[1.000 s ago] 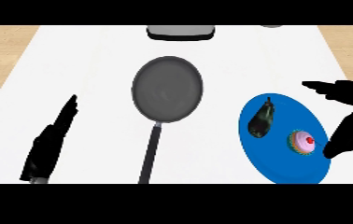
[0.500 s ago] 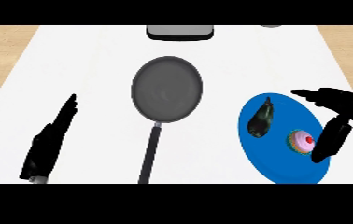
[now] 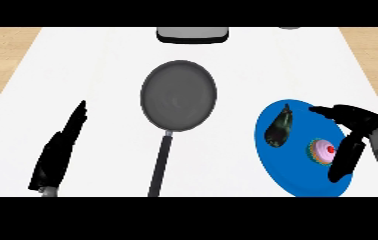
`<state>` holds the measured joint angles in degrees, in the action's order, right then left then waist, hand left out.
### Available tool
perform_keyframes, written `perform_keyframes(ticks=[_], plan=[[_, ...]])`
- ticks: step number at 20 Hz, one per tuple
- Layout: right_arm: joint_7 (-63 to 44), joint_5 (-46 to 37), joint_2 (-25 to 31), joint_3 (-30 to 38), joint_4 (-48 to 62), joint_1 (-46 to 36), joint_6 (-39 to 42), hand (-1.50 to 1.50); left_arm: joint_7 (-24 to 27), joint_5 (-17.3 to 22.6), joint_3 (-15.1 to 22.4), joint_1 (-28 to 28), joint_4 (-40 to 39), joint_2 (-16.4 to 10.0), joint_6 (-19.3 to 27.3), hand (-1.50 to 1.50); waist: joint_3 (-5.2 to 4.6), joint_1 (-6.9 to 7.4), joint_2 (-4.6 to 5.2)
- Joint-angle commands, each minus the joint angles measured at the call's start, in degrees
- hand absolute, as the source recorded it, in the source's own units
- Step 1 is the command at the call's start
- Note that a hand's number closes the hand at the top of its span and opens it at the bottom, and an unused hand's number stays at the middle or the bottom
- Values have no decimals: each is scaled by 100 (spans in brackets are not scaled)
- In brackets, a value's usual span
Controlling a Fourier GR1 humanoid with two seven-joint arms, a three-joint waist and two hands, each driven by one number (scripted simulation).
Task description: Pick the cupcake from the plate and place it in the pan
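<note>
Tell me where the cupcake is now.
In the head view, the cupcake sits on the blue plate at the right, between the eggplant and the right hand.

Single head view, steeply downward onto counter (image 3: 244,59), hands entering from lower left and right edge

A: What is met between the cupcake (image 3: 323,151) and the pan (image 3: 179,96)?
B: The eggplant (image 3: 279,126); it is laid on the plate's (image 3: 291,176) left half, just beside the cupcake, across the straight way.
A: And past the plate's rim?
B: Bare counter (image 3: 236,134) is seen up to the pan.
A: The pan itself?
B: Its inside is left bare. The handle (image 3: 162,159) is stretched toward the near edge; a grey box (image 3: 192,35) is set behind, well apart.
</note>
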<state>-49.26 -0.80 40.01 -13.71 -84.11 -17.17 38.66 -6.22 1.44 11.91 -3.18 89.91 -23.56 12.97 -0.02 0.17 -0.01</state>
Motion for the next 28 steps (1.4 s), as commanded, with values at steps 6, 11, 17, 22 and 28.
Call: perform_keyframes(ticks=[6, 11, 17, 22, 28], plan=[[-211, -615, -466, 153, 152, 172, 245, -150, -267, -239, -237, -204, 377, 121, -300, 0, 2, 6, -2], [365, -1162, -507, 400, 550, 167, 462, -150, -261, -261, -506, -79, 184, 287, -533, 0, 2, 3, 1], [966, -1771, -997, 422, 1321, -102, 258, -150, -7, -571, -533, 83, -195, 568, -611, 0, 2, 15, 10], [1380, -1886, -1048, 766, 1047, 324, 72, 150, -484, -629, -633, 17, 379, 630, -685, 0, 3, -8, 0], [859, -1729, -1483, 878, 273, 918, 268, 150, -270, -802, -873, 47, 111, 708, -793, 0, 1, -33, -6]])
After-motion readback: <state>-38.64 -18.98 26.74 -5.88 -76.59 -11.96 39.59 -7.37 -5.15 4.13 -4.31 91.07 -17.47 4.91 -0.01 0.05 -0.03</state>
